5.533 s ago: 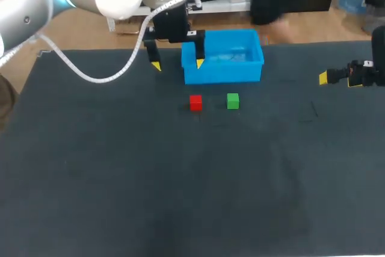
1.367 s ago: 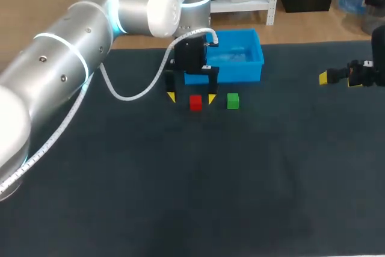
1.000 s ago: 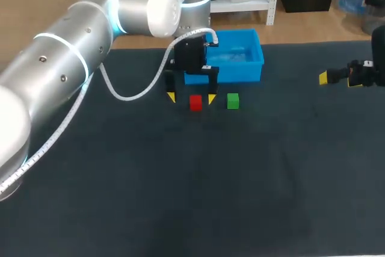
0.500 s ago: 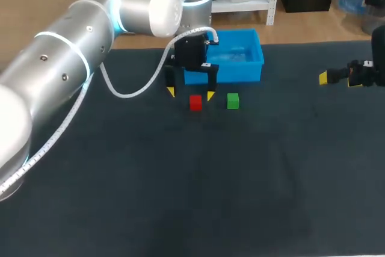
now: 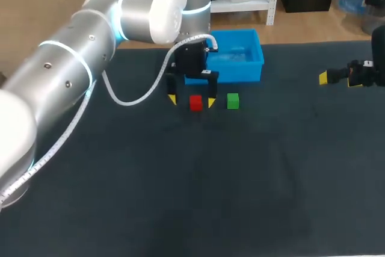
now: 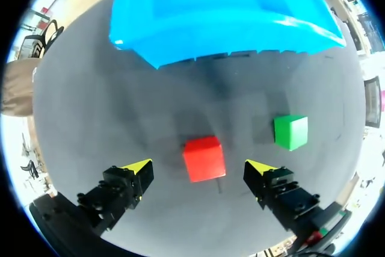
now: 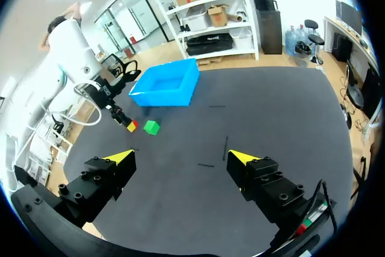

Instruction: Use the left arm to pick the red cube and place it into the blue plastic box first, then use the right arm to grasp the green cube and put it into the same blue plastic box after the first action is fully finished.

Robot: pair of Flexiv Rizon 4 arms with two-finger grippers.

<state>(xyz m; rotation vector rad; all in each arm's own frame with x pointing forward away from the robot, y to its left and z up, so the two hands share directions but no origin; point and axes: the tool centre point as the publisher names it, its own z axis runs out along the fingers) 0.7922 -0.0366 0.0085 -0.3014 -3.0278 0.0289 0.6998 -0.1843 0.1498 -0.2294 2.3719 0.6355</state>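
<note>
Dropping back from a slight lift half a second ago, the left hand (image 5: 192, 100) now straddles the red cube (image 5: 195, 103), fingers apart, one tip on either side and neither touching, so closing looks next. It points down at the surface (image 5: 180, 185), just in front of the blue plastic box (image 5: 234, 74). The green cube (image 5: 233, 101) sits beside the red one; the right hand (image 7: 181, 157) hangs well apart, fingers spread
</note>
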